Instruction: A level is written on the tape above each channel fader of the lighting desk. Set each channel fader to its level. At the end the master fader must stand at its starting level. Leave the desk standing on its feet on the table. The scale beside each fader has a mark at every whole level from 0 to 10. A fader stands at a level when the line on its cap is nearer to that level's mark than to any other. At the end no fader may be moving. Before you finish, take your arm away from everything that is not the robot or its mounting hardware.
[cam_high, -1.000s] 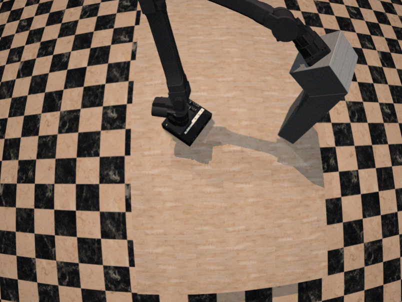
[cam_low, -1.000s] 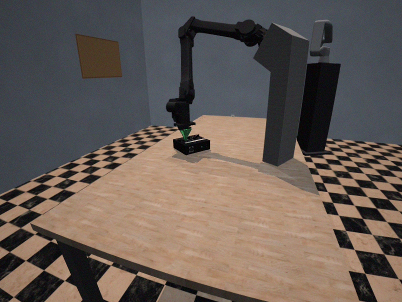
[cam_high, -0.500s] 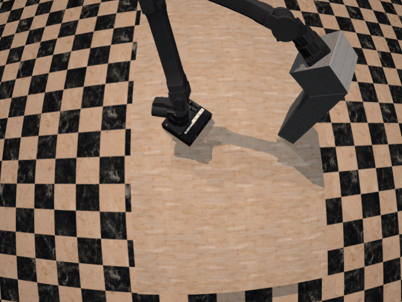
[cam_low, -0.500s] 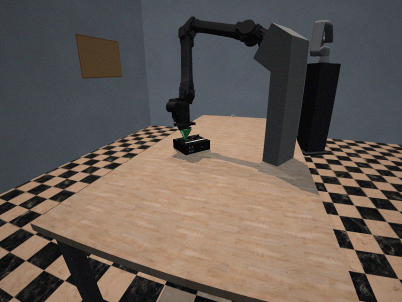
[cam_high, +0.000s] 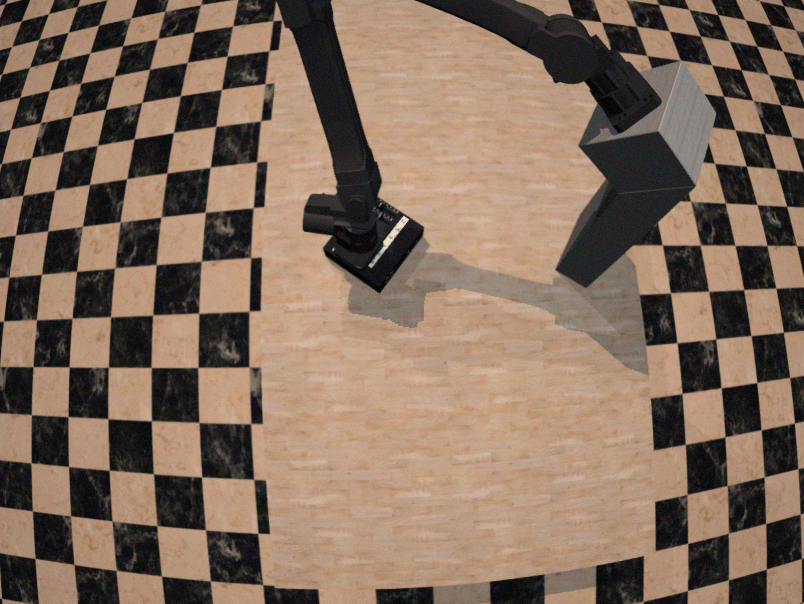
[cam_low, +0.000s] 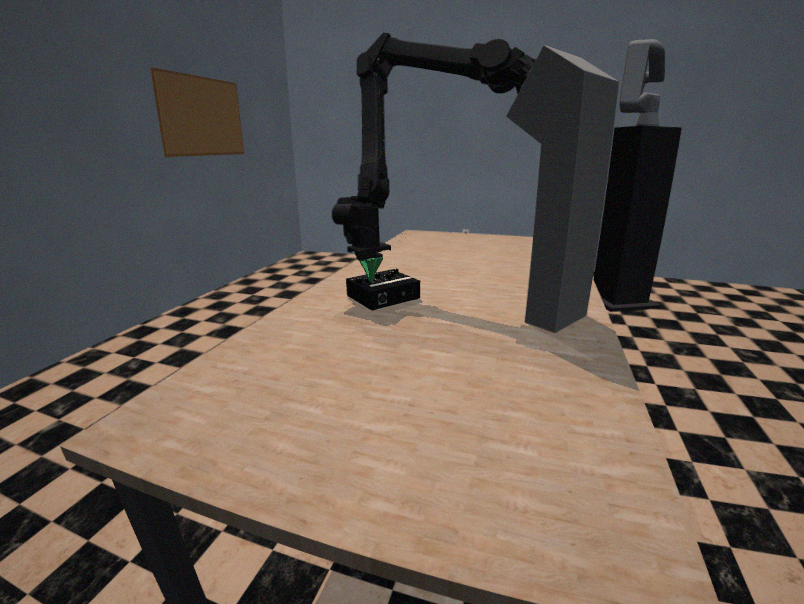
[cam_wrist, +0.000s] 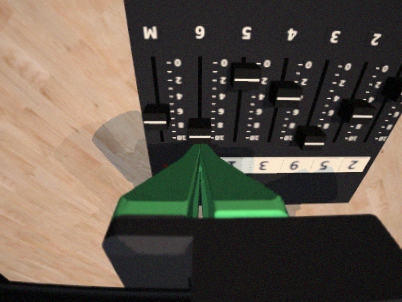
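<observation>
The black lighting desk (cam_wrist: 260, 95) stands on the table; it also shows in the overhead view (cam_high: 375, 245) and the side view (cam_low: 382, 290). My gripper (cam_wrist: 200, 150) has green fingers, is shut and empty, and its tip sits just below the channel 6 fader cap (cam_wrist: 200, 129), which stands near 10. The master fader cap (cam_wrist: 155, 114) stands near 7. The channel 5 cap (cam_wrist: 247, 75) is near 2, channel 4 cap (cam_wrist: 288, 92) near 4, channel 3 cap (cam_wrist: 311, 137) near 10, channel 2 cap (cam_wrist: 360, 110) near 6. The white tape (cam_wrist: 300, 164) reads 3, 9, 5, 2; my fingers hide its left end.
A tall grey block (cam_low: 565, 188) holding the arm's base stands on the table to the right of the desk. A black pedestal (cam_low: 633, 214) stands on the floor behind it. The table's left edge lies close beside the desk (cam_high: 266, 214).
</observation>
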